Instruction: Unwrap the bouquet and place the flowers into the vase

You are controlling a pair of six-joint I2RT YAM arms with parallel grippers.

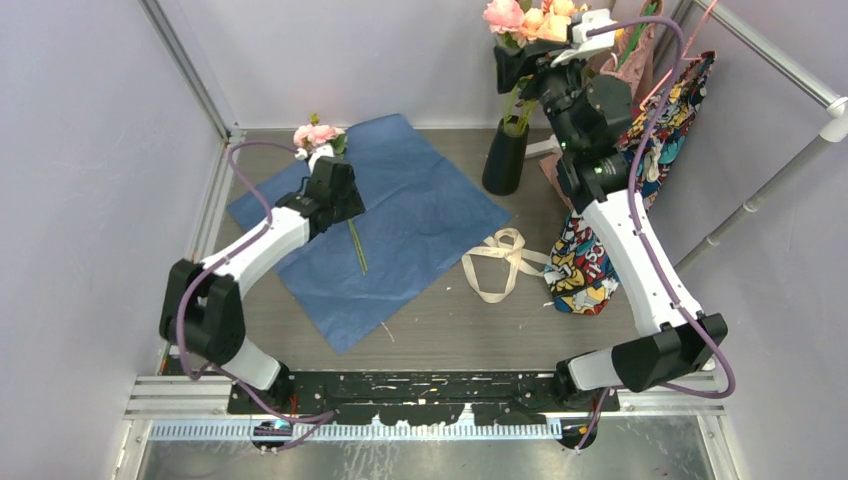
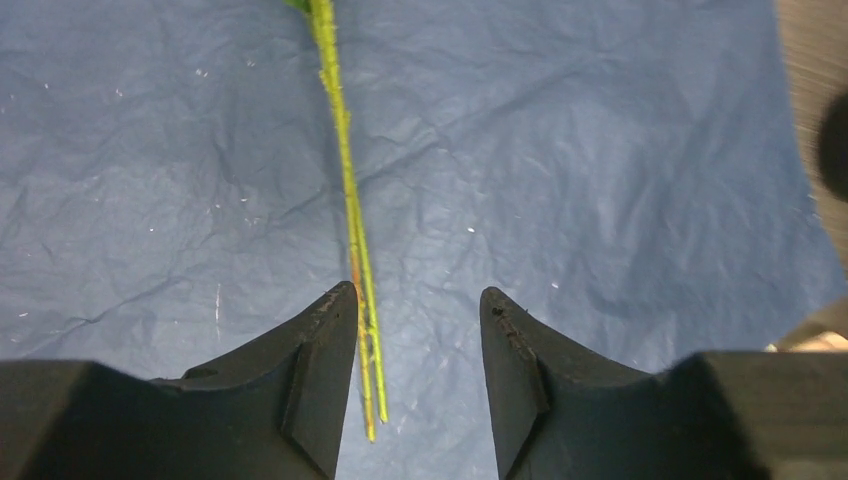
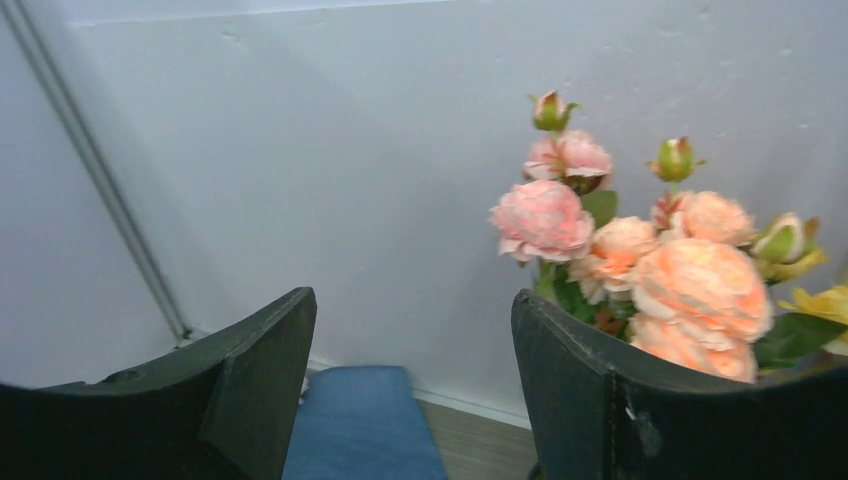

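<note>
Most of the flowers stood in the vase at the upper middle of the overhead view: pale pink and peach blooms, full and round, with a few tight green buds above them. One sprig was left, its pink heads at the upper left corner of the blue paper and its thin green stems running down across the sheet.

I judged the unwrapping done. The paper lay spread flat and creased in the middle of the table, and the cream ribbon lay loose just beside its lower right edge. What remained was lifting that sprig and setting it in with the rest.

My left gripper sat low over the paper with its jaws about half apart and straddling the stems. They ran close along the inner face of the finger on the left of the frame, clear of the other, so I had no hold on them. My right gripper hung high beside the blooms, spread wide and holding nothing.
</note>
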